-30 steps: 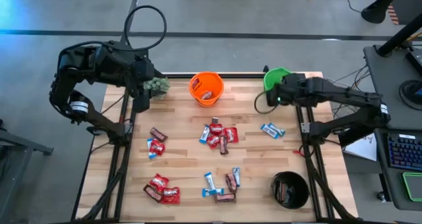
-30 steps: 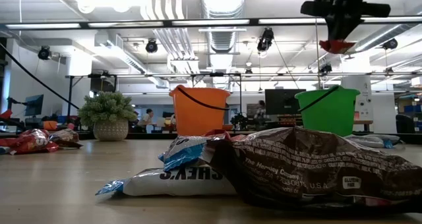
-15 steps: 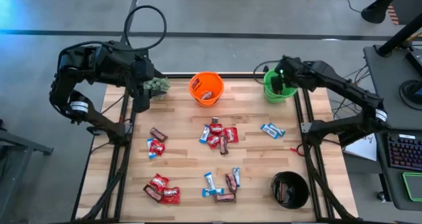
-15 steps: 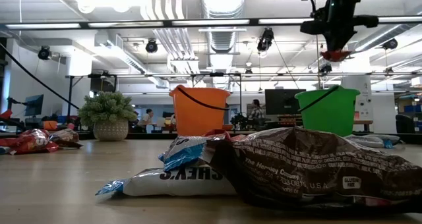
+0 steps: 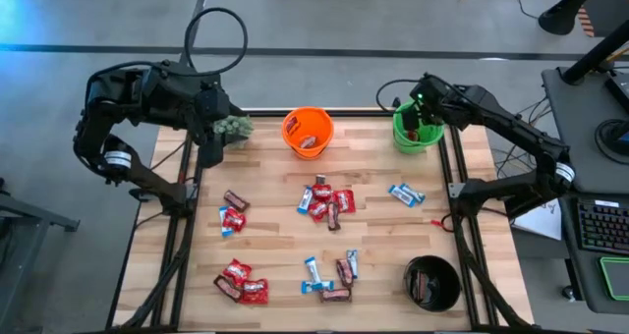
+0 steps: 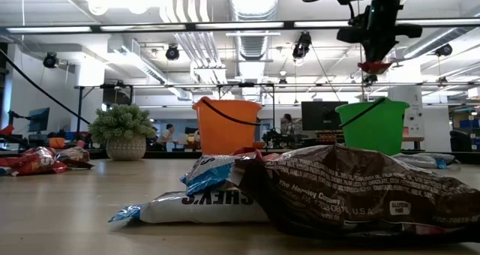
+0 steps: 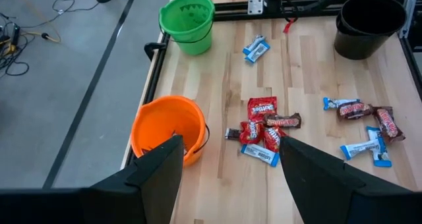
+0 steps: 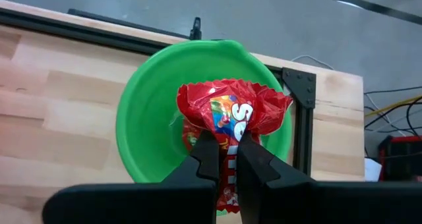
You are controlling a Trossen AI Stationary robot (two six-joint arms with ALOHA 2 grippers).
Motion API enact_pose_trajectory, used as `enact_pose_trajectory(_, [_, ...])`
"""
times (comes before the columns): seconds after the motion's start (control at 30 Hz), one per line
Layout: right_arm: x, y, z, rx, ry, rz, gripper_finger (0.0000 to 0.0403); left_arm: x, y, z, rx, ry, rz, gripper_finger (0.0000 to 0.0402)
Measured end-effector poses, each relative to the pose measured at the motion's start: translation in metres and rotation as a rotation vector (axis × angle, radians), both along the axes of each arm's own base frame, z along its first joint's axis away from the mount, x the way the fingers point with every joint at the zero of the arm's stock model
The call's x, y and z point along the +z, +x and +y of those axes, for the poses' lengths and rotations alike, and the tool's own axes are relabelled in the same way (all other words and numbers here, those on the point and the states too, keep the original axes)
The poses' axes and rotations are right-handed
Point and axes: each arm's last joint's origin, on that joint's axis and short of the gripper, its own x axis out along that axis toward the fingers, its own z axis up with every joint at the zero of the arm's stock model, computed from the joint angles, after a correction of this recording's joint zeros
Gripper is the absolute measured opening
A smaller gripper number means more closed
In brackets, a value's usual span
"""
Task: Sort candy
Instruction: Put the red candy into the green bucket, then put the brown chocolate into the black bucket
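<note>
Wooden table (image 5: 275,226): right claw (image 8: 227,159) pinching crinkled red packet (image 8: 232,115).

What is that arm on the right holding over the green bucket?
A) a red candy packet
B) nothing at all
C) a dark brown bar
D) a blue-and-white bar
A: the right wrist view shows the right gripper shut on a red candy packet, held directly above the open green bucket.
</note>
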Motion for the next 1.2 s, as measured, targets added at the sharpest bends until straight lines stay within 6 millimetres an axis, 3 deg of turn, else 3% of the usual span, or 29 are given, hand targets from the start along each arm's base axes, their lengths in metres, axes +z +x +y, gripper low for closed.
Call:
enact_pose_trajectory(0.33, [0.0001,-0.0023,-0.0027,-0.005,-0.001,0.007,0.0018,0.0000,0.0000,0.0000,-0.001,0.000,0.000,0.0233])
enact_pose_trajectory(0.77, [0.0016,-0.0003,-0.0048,0.006,-0.032,-0.002,0.0122,0.0001,-0.0003,-0.0001,-0.001,0.001,-0.001,0.0233])
enact_pose_trajectory(0.97, [0.0014,-0.0002,-0.0047,0.008,-0.030,-0.004,0.0129,0.0001,-0.0003,0.0006,0.014,0.017,0.002,0.0233])
enact_pose_trajectory(1.2, [0.0013,0.0001,-0.0045,0.028,-0.023,0.001,0.0126,0.0005,-0.0007,0.0063,0.167,0.149,0.022,0.0233])
